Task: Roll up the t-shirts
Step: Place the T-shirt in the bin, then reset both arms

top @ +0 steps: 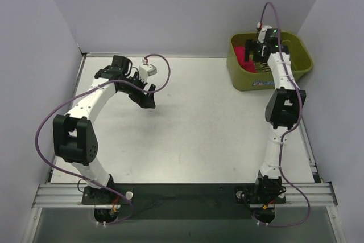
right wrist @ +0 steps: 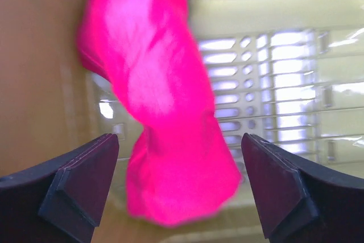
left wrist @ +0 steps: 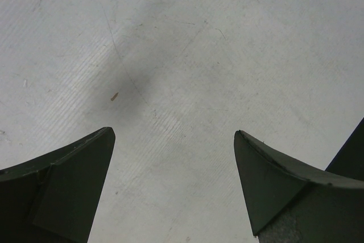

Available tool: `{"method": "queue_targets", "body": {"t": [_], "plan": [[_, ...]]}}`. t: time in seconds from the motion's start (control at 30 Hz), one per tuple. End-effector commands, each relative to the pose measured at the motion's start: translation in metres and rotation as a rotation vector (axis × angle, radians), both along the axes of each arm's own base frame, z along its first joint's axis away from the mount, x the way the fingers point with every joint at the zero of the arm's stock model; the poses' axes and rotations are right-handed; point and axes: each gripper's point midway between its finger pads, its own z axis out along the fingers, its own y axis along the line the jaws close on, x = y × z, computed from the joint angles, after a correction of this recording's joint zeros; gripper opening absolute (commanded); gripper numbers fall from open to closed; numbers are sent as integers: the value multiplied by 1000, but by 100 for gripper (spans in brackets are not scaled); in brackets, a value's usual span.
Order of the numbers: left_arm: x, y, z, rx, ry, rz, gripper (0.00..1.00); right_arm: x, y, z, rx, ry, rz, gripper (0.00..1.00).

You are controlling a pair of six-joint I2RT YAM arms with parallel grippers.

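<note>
Stretching between pale walls (top: 170,9), scuffed table (top: 210,123), magenta t-shirt (top: 249,56) in olive tub (top: 243,78)

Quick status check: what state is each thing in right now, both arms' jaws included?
t-shirt: bundled up, inside the tub
tub: upright, holding the t-shirt
left gripper: jaws open, nothing between them
right gripper: jaws open either side of the t-shirt, not gripping

Soft, matt magenta cloth for the t-shirt (right wrist: 165,112), blurred, in loose folds. Olive-green plastic for the tub (top: 301,66) at far right, with smooth walls and a shiny slotted floor. Whitish matt table (left wrist: 227,55), finely ribbed, with thin scratches and small marks. Dark matt plastic on the fingers (left wrist: 74,186) of the left gripper (left wrist: 173,140). Bare grooved metal for the rail (top: 182,193) at the near edge. Smooth purple cable (top: 42,140).
</note>
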Motion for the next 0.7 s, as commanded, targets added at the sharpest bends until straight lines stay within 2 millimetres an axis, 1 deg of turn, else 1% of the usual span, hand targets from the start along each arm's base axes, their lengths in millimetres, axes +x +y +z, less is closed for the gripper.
{"method": "queue_targets", "body": {"t": [0.0,0.07,0.17,0.2,0.23,0.27,0.3,0.33,0.37,0.4,0.43,0.47,0.5,0.53,0.57,0.6,0.63,0.67], "plan": [[12,-8,15,-2,-75,-36,97,-14,11,112,214,-185,3,100],[9,-8,11,17,-69,-53,97,-15,7,119,258,-199,-19,100],[11,-6,14,42,-80,-73,97,-14,-1,119,268,-203,-31,100],[11,-4,12,60,-77,-72,97,-13,-8,117,260,-205,-42,100],[15,-2,14,72,-94,-79,97,-11,-12,117,241,-213,-54,100],[16,-1,14,86,-98,-85,97,-9,-18,114,206,-217,-53,100],[15,5,13,114,-89,-82,97,-5,-23,114,173,-227,-58,100],[17,7,13,132,-97,-96,97,-4,-32,113,142,-232,-87,100],[20,8,20,137,-111,-94,97,-3,-36,115,88,-240,-58,99],[22,10,23,142,-117,-89,97,-5,-38,121,67,-251,-51,100],[24,13,27,152,-121,-72,97,-8,-32,125,50,-254,-41,100],[28,15,32,156,-140,-57,97,-13,-36,127,14,-254,-76,100],[33,16,36,162,-164,-41,97,-24,-29,139,10,-280,-71,100],[36,19,42,173,-179,-2,98,-31,-12,141,13,-288,-44,100],[40,21,44,178,-189,27,97,-39,2,148,12,-305,-11,100],[49,21,50,175,-221,60,97,-53,13,184,-29,-391,39,100],[51,23,54,166,-217,110,97,-67,26,159,-47,-337,80,100],[56,28,55,188,-228,153,97,-77,61,164,-59,-353,160,100]]}}
